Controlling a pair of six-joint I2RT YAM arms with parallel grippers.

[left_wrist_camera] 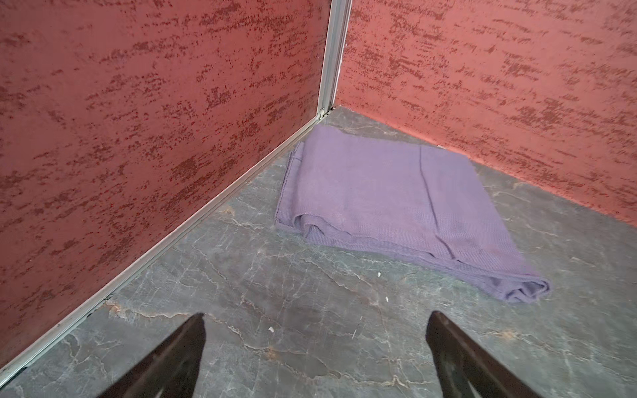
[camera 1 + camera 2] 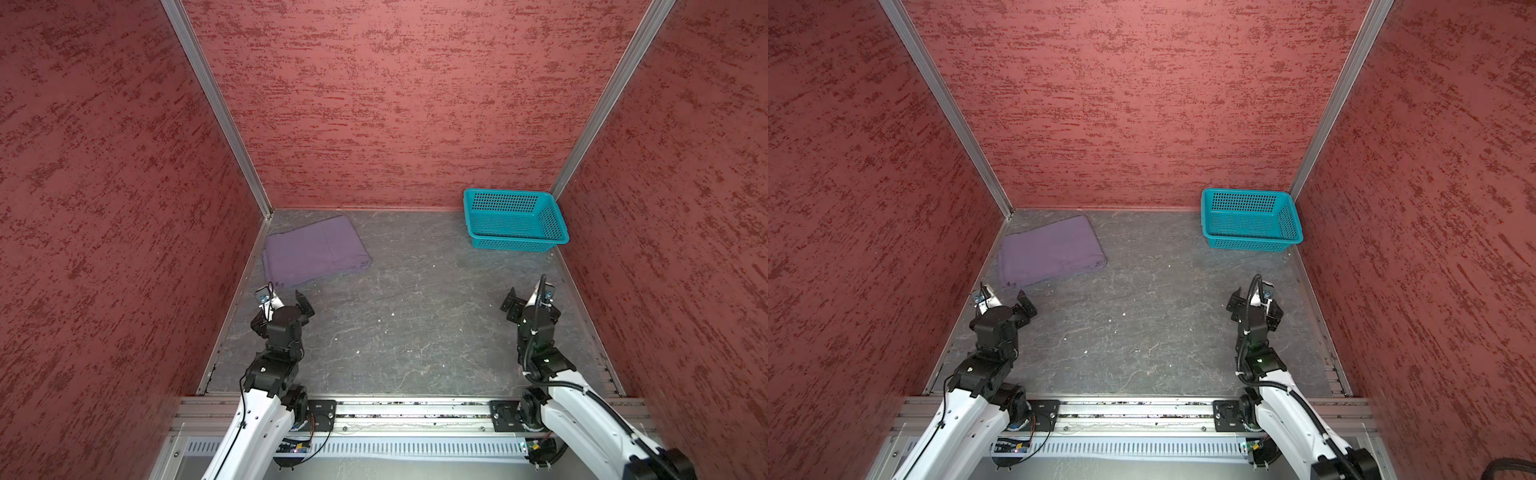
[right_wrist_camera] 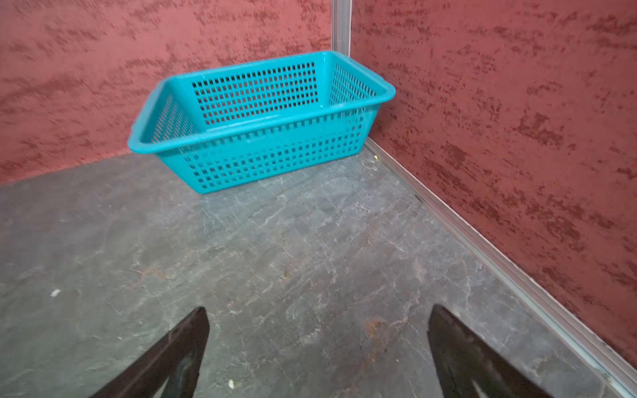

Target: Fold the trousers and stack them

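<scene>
Counted one folded trousers (image 2: 316, 251) in far-left corner, one basket (image 2: 515, 240) in far-right corner, and two claws, left gripper (image 1: 315, 317) and right gripper (image 3: 317, 310), both spread wide, gripping nothing.

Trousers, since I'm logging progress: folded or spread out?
Folded. The trousers lie as a compact rectangle, several layers stacked, their doubled edges visible in the left wrist view.
</scene>
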